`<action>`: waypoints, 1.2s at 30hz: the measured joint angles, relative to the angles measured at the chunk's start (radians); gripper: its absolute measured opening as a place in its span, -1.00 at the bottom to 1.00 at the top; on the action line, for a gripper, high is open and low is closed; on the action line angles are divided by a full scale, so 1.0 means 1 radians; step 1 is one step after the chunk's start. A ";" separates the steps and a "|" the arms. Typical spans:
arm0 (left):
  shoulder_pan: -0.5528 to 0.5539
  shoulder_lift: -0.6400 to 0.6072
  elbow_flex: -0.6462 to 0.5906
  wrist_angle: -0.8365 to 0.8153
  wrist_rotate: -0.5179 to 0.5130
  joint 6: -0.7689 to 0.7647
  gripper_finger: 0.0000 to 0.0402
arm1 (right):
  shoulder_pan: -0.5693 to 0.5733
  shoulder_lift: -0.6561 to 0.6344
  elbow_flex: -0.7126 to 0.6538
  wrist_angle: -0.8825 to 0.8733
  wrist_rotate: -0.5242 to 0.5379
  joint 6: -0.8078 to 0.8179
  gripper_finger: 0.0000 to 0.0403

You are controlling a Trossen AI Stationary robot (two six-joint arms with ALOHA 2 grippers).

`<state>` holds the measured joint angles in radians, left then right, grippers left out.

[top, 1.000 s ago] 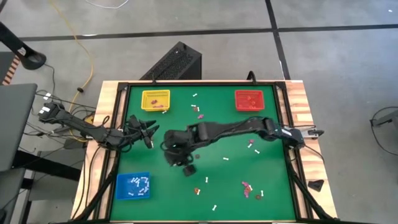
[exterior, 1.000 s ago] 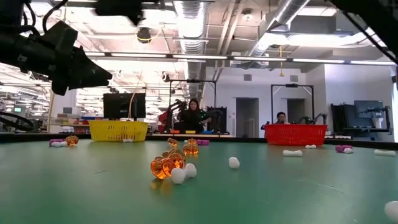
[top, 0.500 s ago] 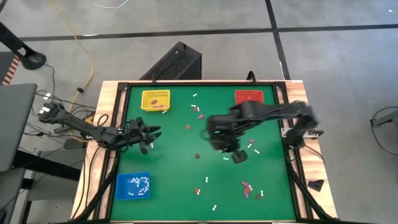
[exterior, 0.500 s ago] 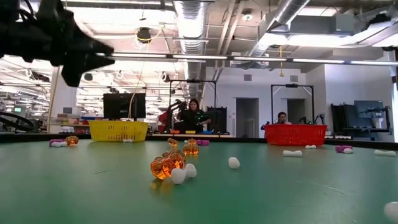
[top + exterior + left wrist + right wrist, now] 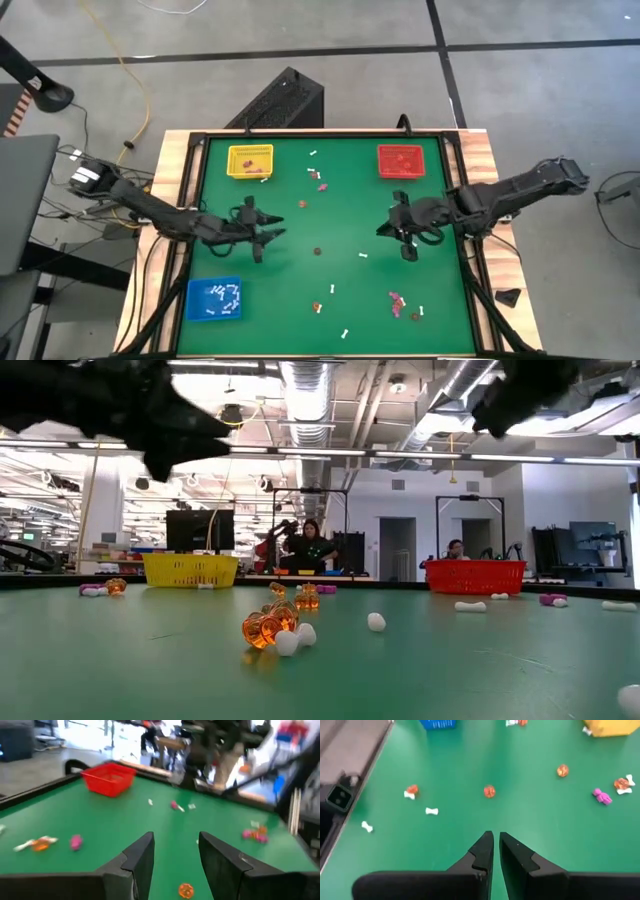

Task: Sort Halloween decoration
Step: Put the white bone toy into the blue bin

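Two end effectors hover over scattered trinkets [image 5: 318, 251]

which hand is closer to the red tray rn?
Right. The right hand hovers over the mat just in front of the red tray, on the same side of the table. The left hand is over the mat's left-centre, much farther from it.

Left pincer [image 5: 175, 865] parted, right pincer [image 5: 495, 851] near-closed.
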<state>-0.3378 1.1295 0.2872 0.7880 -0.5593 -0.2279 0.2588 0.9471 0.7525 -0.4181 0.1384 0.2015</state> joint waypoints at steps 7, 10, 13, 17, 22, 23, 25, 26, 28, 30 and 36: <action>0.036 0.320 0.283 -0.014 0.158 0.149 -0.28 | 0.039 -0.087 -0.234 0.178 0.090 0.040 -0.69; 0.084 0.449 0.416 -0.030 0.305 0.184 -0.28 | 0.032 -0.089 -0.237 0.158 0.101 0.029 -0.69; 0.140 0.587 0.553 -0.064 0.445 0.181 -0.28 | 0.026 -0.088 -0.237 0.145 0.101 0.003 -0.69; 0.196 0.759 0.725 -0.118 0.575 0.191 -0.28 | 0.033 -0.088 -0.237 0.134 0.101 -0.024 -0.69; 0.234 0.929 0.878 -0.206 0.661 0.241 -0.28 | 0.067 -0.088 -0.237 0.127 0.101 -0.029 -0.69; 0.239 0.954 0.894 -0.226 0.671 0.242 -0.28 | 0.075 -0.088 -0.237 0.122 0.101 -0.033 -0.69; 0.247 1.001 0.921 -0.249 0.689 0.234 -0.28 | 0.092 -0.088 -0.237 0.115 0.103 -0.034 -0.69; 0.251 1.018 0.930 -0.251 0.694 0.234 -0.28 | 0.101 -0.088 -0.237 0.112 0.109 -0.034 -0.69; 0.255 1.048 0.950 -0.248 0.698 0.233 -0.28 | 0.120 -0.083 -0.237 0.113 0.129 -0.034 -0.69; 0.257 1.072 0.970 -0.236 0.714 0.233 -0.28 | 0.136 -0.080 -0.237 0.112 0.149 -0.035 -0.69; 0.258 1.116 0.989 -0.245 0.733 0.236 -0.28 | 0.146 -0.076 -0.236 0.121 0.185 -0.037 -0.69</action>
<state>-0.0800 2.2453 1.2767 0.5430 0.1741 0.0082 0.4048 0.8711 0.5163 -0.2974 0.3239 0.1643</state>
